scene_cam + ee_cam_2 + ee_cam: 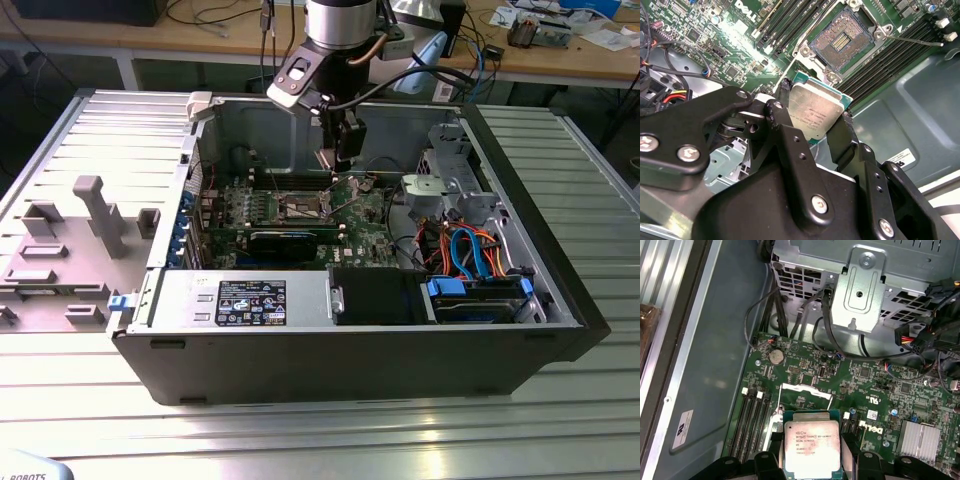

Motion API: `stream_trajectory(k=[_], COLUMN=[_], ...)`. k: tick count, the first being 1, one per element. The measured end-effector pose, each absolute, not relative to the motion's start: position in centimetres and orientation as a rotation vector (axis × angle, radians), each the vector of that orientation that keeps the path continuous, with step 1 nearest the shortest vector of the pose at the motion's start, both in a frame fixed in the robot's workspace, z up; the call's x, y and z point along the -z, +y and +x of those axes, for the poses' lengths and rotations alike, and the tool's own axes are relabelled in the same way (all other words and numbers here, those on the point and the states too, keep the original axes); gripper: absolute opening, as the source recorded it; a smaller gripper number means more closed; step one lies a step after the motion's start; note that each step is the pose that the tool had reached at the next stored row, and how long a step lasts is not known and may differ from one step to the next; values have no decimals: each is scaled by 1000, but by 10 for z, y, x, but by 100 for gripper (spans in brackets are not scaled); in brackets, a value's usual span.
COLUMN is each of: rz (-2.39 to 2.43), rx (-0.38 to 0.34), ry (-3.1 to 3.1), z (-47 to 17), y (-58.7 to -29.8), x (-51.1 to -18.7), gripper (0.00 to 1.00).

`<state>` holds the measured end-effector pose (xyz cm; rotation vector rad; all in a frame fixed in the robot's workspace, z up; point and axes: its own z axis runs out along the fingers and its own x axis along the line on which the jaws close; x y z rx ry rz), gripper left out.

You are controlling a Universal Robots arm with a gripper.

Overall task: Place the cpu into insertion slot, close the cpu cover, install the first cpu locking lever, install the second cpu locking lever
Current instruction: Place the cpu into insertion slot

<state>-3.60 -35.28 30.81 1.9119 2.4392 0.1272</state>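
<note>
My gripper (816,107) is shut on the cpu (815,112), a flat square chip with a silver-grey top, its black fingers (840,137) pressing two opposite edges. It hangs above the green motherboard, a short way off the insertion slot (842,42), whose dark pinned centre lies uncovered. In the first wrist view the cpu (812,447) sits in the gripper (812,452), with the cpu cover (807,391) raised just beyond it. A thin locking lever (915,40) sticks out beside the slot. In the exterior view the gripper (343,158) hovers inside the open computer case, over the slot (303,206).
Long memory slots (790,25) flank the slot. A metal drive cage (865,285) with hanging cables (790,310) and a silver heatsink (917,437) stand nearby. A black card (285,240), a power supply (250,300) and orange and blue cables (470,250) fill the case.
</note>
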Motion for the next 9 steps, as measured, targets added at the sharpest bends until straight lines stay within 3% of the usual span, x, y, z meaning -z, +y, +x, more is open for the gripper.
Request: stream_trajectory(k=[9], rz=[1920], rx=[-127], ry=[2432], z=[-36], y=[-353], x=[-308], gripper=[54])
